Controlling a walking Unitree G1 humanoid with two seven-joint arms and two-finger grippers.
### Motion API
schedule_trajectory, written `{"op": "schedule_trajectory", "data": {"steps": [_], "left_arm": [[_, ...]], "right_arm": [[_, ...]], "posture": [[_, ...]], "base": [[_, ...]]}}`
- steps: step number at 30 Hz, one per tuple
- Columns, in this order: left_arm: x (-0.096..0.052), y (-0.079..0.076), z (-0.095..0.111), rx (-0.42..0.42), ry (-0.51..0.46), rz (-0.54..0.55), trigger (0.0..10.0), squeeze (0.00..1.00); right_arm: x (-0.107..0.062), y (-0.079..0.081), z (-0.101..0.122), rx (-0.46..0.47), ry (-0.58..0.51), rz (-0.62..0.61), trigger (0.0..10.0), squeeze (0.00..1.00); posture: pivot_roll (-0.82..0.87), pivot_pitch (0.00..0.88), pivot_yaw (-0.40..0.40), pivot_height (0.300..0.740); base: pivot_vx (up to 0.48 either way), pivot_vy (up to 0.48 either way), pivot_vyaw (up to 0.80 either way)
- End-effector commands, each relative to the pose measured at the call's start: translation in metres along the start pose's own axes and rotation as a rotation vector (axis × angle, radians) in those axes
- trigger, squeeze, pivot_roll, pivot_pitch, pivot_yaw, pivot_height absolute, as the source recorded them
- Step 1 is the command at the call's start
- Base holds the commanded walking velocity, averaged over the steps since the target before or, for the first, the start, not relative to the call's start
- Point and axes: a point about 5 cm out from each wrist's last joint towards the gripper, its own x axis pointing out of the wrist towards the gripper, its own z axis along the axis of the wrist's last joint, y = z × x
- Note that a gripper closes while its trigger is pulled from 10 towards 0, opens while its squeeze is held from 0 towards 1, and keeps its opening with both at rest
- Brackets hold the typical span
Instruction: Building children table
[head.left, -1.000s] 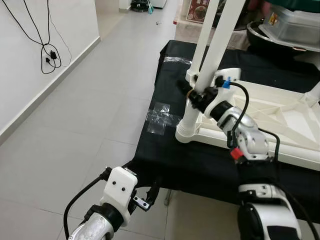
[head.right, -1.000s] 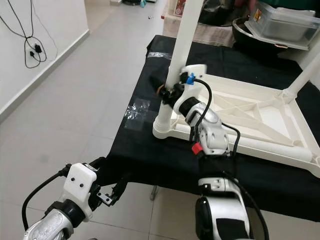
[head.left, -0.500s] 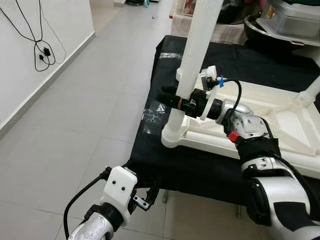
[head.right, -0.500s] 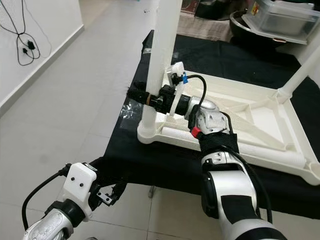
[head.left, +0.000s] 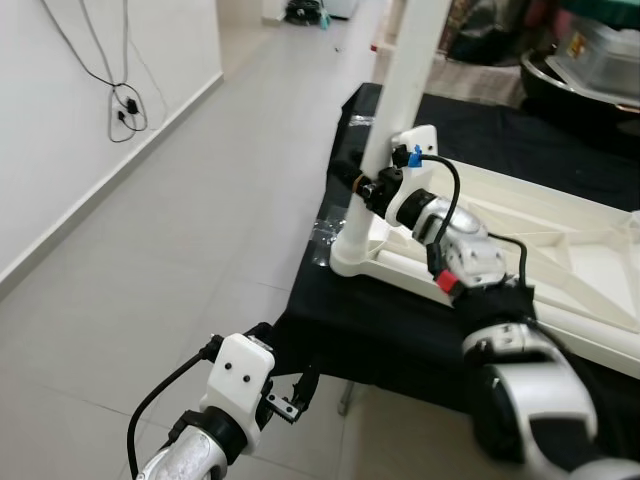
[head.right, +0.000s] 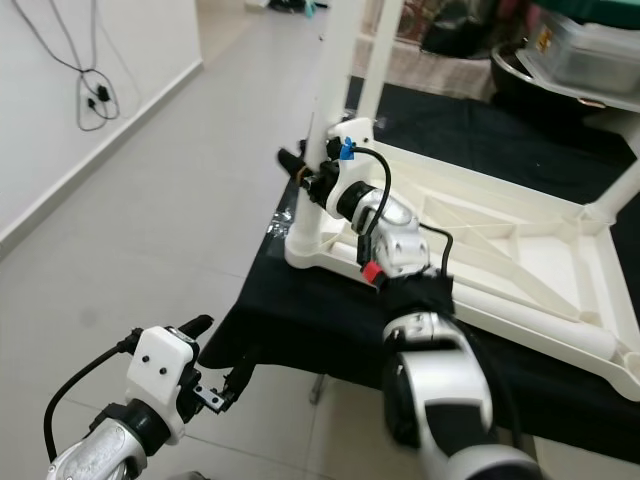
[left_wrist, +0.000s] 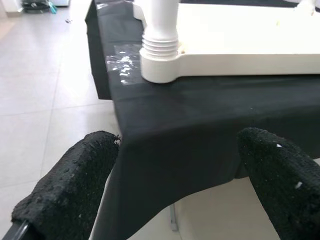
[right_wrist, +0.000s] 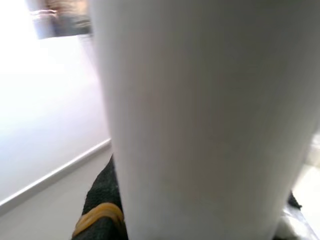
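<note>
**No legible text**

A label with red and yellow sits on the clear plastic bin (head.right: 583, 52) at the far right, but it is too small and blurred to read. Nothing else carries lettering.

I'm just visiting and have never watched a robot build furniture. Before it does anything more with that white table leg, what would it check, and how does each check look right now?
1. Right gripper on the white leg: ok, its black fingers reach around the leg just above the socket.
2. Leg seated in the corner socket of the upturned tabletop: ok by the look of it, the ribbed collar meets the socket; how tight, cannot tell.
3. Leg upright: cannot tell, the eye views give differing impressions.
4. Tabletop fully on the black cloth: ok, though this corner sits close to the edge.
5. Left gripper out of the way: ok, open, low and in front of the cloth's edge, holding nothing.
</note>
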Motion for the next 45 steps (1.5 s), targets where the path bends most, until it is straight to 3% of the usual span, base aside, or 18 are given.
{"op": "schedule_trajectory", "data": {"steps": [1,5,10,13,14,15,16,21,22,24,27,28,30,32,35,38,41,45], "left_arm": [[-0.002,-0.001,-0.005,0.003,0.019,-0.005,10.0,0.00],[-0.002,-0.001,-0.005,0.003,0.020,-0.002,10.0,0.00],[-0.003,-0.001,-0.005,0.002,0.023,0.002,10.0,0.00],[-0.003,-0.001,-0.005,0.002,0.023,0.002,10.0,0.00],[-0.003,-0.001,-0.005,0.000,0.023,0.002,10.0,0.00],[-0.003,-0.001,-0.005,0.000,0.023,0.002,10.0,0.00],[-0.003,-0.001,-0.005,-0.001,0.024,0.001,10.0,0.00],[-0.003,-0.002,-0.005,-0.004,0.024,-0.002,10.0,0.00],[-0.002,-0.002,-0.005,-0.005,0.023,-0.002,10.0,0.00],[-0.002,-0.001,-0.005,-0.005,0.023,-0.003,10.0,0.00],[-0.002,-0.002,-0.005,-0.006,0.021,-0.003,10.0,0.00],[-0.002,-0.002,-0.005,-0.006,0.021,-0.003,10.0,0.00],[-0.001,-0.001,-0.004,-0.006,0.020,-0.002,10.0,0.00],[-0.001,-0.001,-0.004,-0.006,0.020,-0.002,10.0,0.00],[-0.001,-0.002,-0.004,-0.005,0.020,-0.001,10.0,0.00],[-0.001,-0.002,-0.004,-0.004,0.020,0.000,10.0,0.00],[-0.001,-0.003,-0.004,-0.004,0.020,0.002,10.0,0.00],[-0.001,-0.004,-0.004,-0.005,0.018,0.003,10.0,0.00]], "right_arm": [[-0.027,-0.032,-0.021,-0.007,0.091,-0.418,0.0,0.00],[-0.038,-0.023,-0.023,0.036,0.082,-0.541,0.0,0.00],[-0.036,0.018,-0.029,0.086,0.088,-0.582,0.0,0.00],[-0.036,0.018,-0.029,0.086,0.088,-0.582,0.0,0.00],[-0.033,0.029,-0.029,0.094,0.088,-0.559,10.0,0.00],[-0.033,0.033,-0.027,0.096,0.083,-0.545,10.0,0.00],[-0.032,0.036,-0.024,0.088,0.048,-0.500,10.0,1.00],[-0.035,0.032,-0.015,0.072,0.003,-0.456,10.0,1.00],[-0.035,0.022,-0.010,0.065,-0.023,-0.430,10.0,0.00],[-0.035,0.015,-0.007,0.058,-0.043,-0.409,10.0,0.00],[-0.024,-0.003,0.006,0.138,-0.085,-0.107,10.0,0.00],[-0.024,-0.003,0.006,0.138,-0.085,-0.107,10.0,0.00],[-0.019,-0.010,0.008,0.174,-0.056,0.042,10.0,0.00],[-0.019,-0.010,0.008,0.174,-0.056,0.042,10.0,0.00],[-0.023,-0.008,0.013,0.191,0.032,0.515,10.0,0.00],[-0.026,-0.007,0.013,0.174,0.060,0.646,10.0,0.00],[-0.031,-0.003,0.005,0.110,0.145,0.941,10.0,0.00],[-0.025,-0.002,0.003,0.103,0.163,0.995,10.0,0.00]], "posture": [[0.13,0.091,-0.116,0.740],[0.14,0.091,-0.115,0.740],[0.14,0.096,-0.120,0.740],[0.14,0.096,-0.120,0.740],[0.14,0.098,-0.121,0.740],[0.14,0.098,-0.121,0.740],[0.14,0.098,-0.121,0.740],[0.13,0.102,-0.122,0.740],[0.13,0.103,-0.121,0.740],[0.13,0.103,-0.121,0.740],[0.13,0.103,-0.120,0.740],[0.13,0.103,-0.120,0.740],[0.13,0.103,-0.122,0.740],[0.13,0.103,-0.122,0.740],[0.13,0.104,-0.127,0.740],[0.14,0.105,-0.127,0.740],[0.15,0.108,-0.133,0.740],[0.15,0.109,-0.137,0.740]], "base": [[0.000,0.000,0.00],[0.000,0.000,0.00],[0.000,0.000,0.00],[0.000,0.000,0.00],[0.000,0.000,0.00],[0.000,0.000,0.00],[0.000,0.000,0.00],[0.000,0.000,0.00],[0.000,0.000,0.00],[0.000,0.000,0.00],[0.000,0.000,0.00],[0.000,0.000,0.00],[0.000,0.000,0.00],[0.000,0.000,0.00],[0.000,0.000,0.00],[0.000,0.000,0.00],[0.000,0.000,0.00],[0.000,0.000,0.00]]}}
